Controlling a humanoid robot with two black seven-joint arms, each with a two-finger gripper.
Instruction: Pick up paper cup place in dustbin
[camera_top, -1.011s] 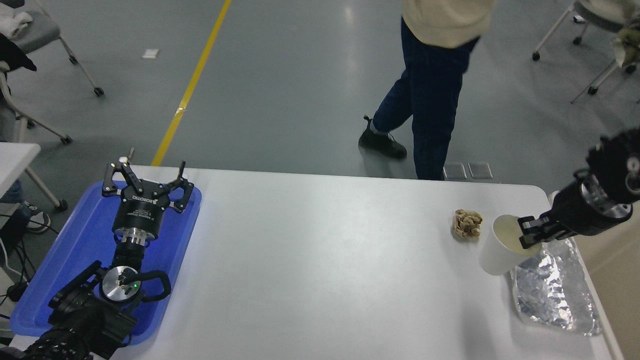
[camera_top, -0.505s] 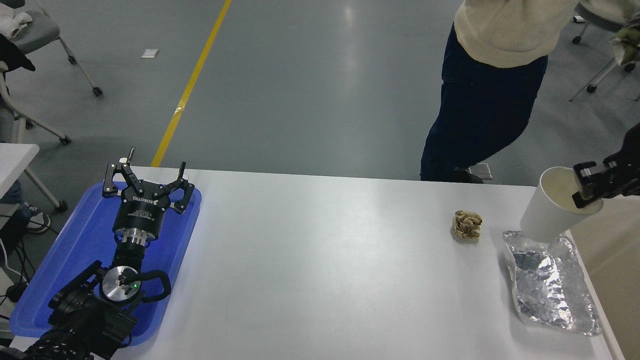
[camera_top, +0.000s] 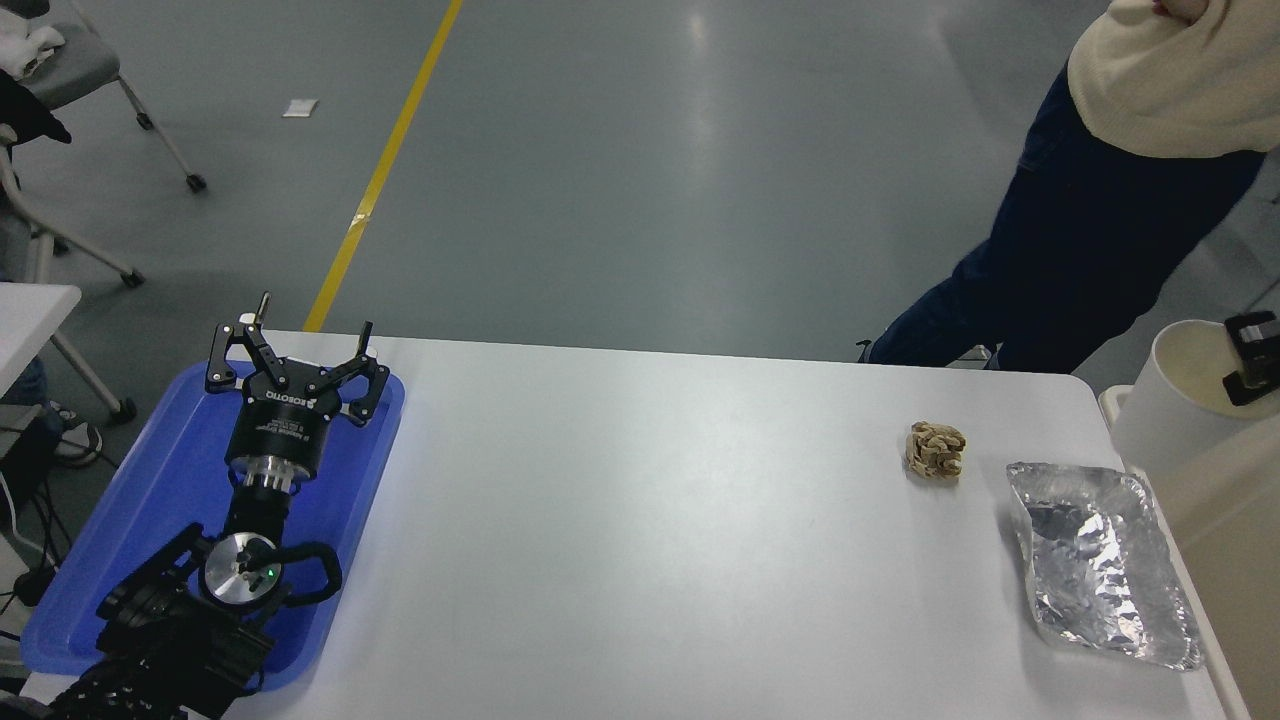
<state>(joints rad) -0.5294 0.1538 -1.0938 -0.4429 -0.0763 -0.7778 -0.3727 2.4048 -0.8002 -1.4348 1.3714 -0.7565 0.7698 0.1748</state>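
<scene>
Right gripper (camera_top: 1252, 358) mostly cut off by frame's right edge, only fingertip on cup (camera_top: 1180, 395) rim visible; bin (camera_top: 1215, 520) below it also cropped.

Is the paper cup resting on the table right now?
No, the paper cup is held off the table's right edge by the right gripper, above the dustbin.

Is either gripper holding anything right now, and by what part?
The right gripper holds the paper cup by its rim, one finger inside. The left gripper is open, holding nothing.
</scene>
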